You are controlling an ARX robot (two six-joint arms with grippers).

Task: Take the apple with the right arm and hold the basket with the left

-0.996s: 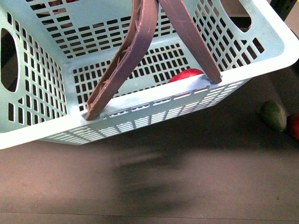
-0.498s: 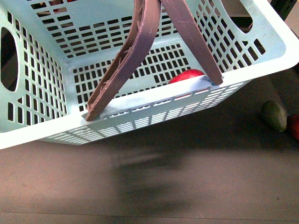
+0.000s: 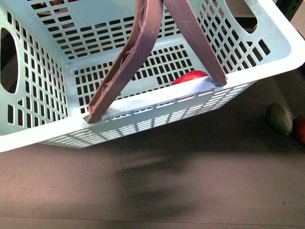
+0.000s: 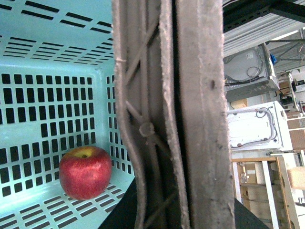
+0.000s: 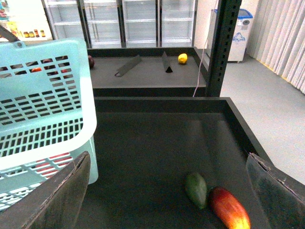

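The mint-turquoise basket [image 3: 38,129] hangs tilted above the dark surface, filling the upper part of the front view. Its two brown handles [image 3: 128,62] are drawn up together. My left gripper [image 4: 183,214] is shut on those handles [image 4: 190,114], which fill the left wrist view. The red apple [image 4: 85,171] with a yellow patch at its stem lies on the basket floor in a corner; the front view shows only its top [image 3: 190,76] behind the rim. My right gripper [image 5: 169,195] stands open and empty beside the basket [image 5: 47,109], above the dark tray.
A dull green oval fruit [image 5: 196,189] and a red-yellow fruit [image 5: 229,208] lie together on the dark tray floor [image 5: 143,143], at the right edge of the front view [image 3: 279,118]. A black post [image 5: 221,43] stands behind the tray's raised far wall.
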